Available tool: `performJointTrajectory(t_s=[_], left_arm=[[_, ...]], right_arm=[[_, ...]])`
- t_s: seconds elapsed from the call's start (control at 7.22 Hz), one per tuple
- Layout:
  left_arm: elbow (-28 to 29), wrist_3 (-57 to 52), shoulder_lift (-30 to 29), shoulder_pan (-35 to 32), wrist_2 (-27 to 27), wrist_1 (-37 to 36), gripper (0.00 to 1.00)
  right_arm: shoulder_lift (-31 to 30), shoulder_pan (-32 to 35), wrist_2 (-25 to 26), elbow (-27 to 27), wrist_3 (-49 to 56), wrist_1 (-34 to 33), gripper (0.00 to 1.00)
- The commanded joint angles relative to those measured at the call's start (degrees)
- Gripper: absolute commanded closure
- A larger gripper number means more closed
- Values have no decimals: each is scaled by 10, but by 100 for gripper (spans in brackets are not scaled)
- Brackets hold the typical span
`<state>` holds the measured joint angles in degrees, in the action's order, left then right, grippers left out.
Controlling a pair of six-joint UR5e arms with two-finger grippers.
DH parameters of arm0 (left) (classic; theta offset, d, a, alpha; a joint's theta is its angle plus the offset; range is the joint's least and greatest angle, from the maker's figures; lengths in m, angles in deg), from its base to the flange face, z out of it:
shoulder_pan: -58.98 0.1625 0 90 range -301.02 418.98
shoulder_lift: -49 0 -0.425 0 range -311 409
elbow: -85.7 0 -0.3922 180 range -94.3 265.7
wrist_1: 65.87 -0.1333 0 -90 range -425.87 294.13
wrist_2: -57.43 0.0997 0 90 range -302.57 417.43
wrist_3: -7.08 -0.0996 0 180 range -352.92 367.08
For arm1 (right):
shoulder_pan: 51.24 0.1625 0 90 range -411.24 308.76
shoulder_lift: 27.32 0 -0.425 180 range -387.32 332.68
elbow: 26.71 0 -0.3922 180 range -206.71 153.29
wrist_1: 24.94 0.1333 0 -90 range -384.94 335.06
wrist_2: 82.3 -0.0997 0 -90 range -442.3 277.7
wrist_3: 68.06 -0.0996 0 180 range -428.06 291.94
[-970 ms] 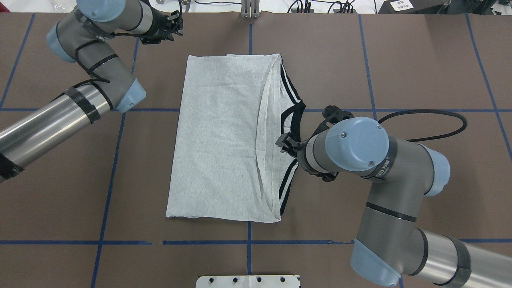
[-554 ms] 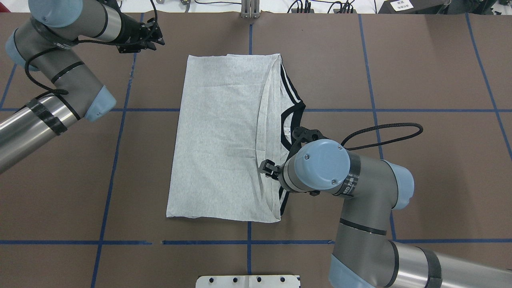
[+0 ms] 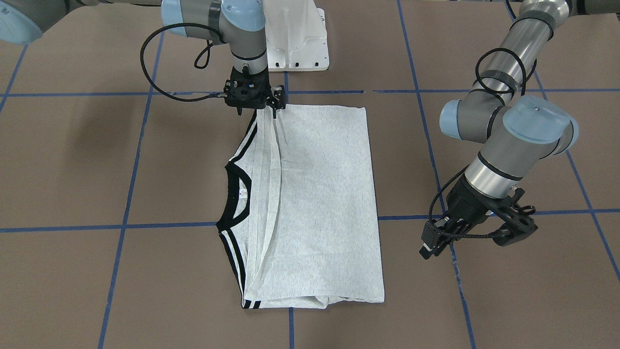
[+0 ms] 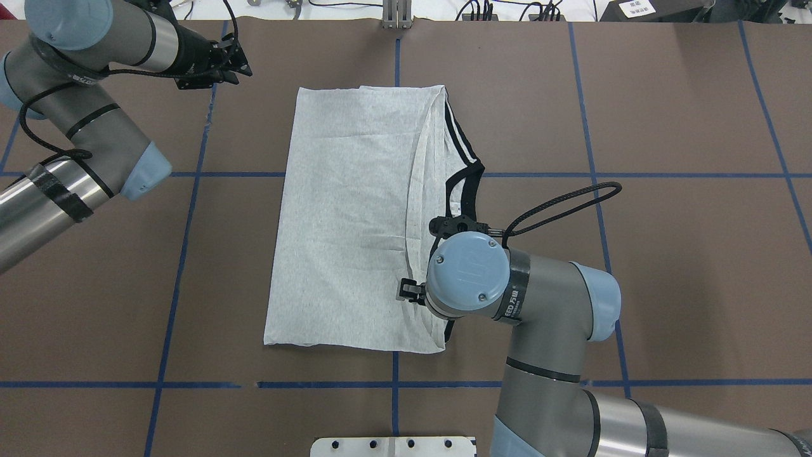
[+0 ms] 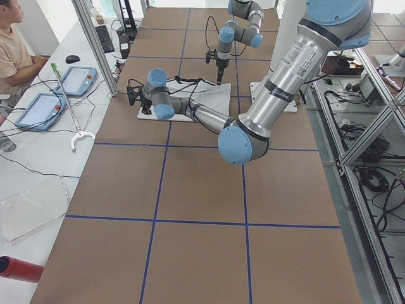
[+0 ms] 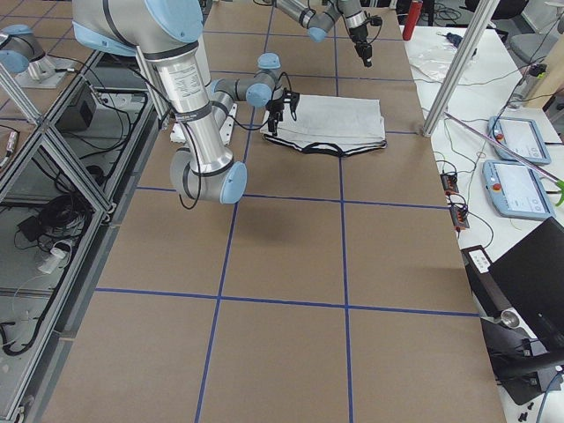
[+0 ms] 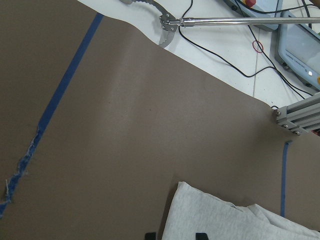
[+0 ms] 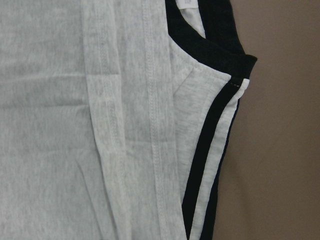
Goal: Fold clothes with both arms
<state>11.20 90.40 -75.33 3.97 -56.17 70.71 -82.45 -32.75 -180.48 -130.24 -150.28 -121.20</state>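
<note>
The grey T-shirt lies folded into a long rectangle on the brown table, print side hidden. Its black collar and black-striped cuffs run along the robot's right edge. My right gripper hovers open just over the shirt's corner nearest the robot base, and its wrist view looks straight down on cuff stripe and collar. My left gripper hangs open above bare table, off the shirt's far left corner. The shirt corner shows just ahead of the left fingertips.
The white pedestal base stands behind the shirt. Blue tape lines grid the table. Beyond the far edge are a metal post, a grabber tool and tablets. A seated person is there too.
The right arm has travelled from the collar along the shirt's right edge toward its near corner. The left arm has swung left, away from the shirt's far edge.
</note>
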Motion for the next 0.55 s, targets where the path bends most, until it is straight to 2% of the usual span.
performJointTrajectory(t_s=[0.0, 0.14, 0.42], left_arm=[[-1, 0, 1, 0, 0, 0, 62], [-9, 1, 1, 0, 0, 0, 61], [-20, 1, 13, 1, -1, -1, 61]], right_arm=[[11, -5, 2, 24, 55, -8, 0], [11, -3, 4, 36, 65, -9, 0], [-35, 19, -2, 12, 126, -33, 0]])
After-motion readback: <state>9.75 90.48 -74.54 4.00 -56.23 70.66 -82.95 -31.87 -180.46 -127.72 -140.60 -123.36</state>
